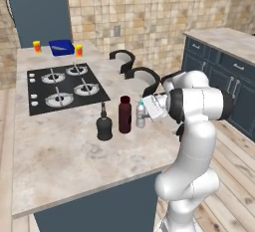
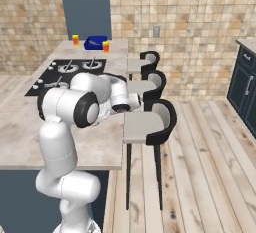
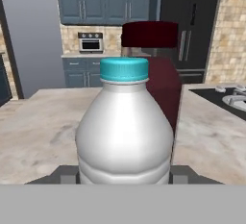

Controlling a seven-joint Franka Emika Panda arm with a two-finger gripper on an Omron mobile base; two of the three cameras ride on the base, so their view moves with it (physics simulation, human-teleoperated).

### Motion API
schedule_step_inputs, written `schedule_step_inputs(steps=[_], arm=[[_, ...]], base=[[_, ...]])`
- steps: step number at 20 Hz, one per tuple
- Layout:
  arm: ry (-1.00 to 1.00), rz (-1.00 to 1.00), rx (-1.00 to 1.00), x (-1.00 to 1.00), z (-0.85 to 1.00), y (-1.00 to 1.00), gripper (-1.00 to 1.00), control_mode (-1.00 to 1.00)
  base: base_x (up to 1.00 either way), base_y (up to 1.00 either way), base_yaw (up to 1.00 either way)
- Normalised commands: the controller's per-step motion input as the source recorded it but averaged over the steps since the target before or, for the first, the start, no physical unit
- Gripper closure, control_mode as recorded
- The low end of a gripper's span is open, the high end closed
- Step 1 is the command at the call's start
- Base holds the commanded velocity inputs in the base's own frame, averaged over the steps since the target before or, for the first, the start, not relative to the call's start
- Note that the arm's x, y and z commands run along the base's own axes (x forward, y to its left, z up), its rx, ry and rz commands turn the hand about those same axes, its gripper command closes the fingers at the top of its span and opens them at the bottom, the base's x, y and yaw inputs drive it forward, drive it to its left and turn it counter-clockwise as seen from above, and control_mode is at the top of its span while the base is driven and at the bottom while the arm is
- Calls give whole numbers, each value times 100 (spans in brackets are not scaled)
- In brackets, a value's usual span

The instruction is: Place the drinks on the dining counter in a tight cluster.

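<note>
Counter edge (image 1: pixel 99 188), water bottle (image 1: pixel 141 115) near it

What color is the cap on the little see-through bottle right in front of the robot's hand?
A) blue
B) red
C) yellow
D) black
A: in the hand view the small clear water bottle has a blue-green cap on top, and the dark-red bottle stands just behind it.
</note>
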Motion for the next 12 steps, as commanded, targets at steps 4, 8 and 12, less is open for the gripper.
schedule_step_inputs(steps=[4,8,12], arm=[[0,0,0,0,-20,16,100,-100],[0,0,0,1,-26,2,100,-100],[0,-3,0,15,-26,0,100,-100]], base=[[0,0,0],[0,0,0],[0,0,0]])
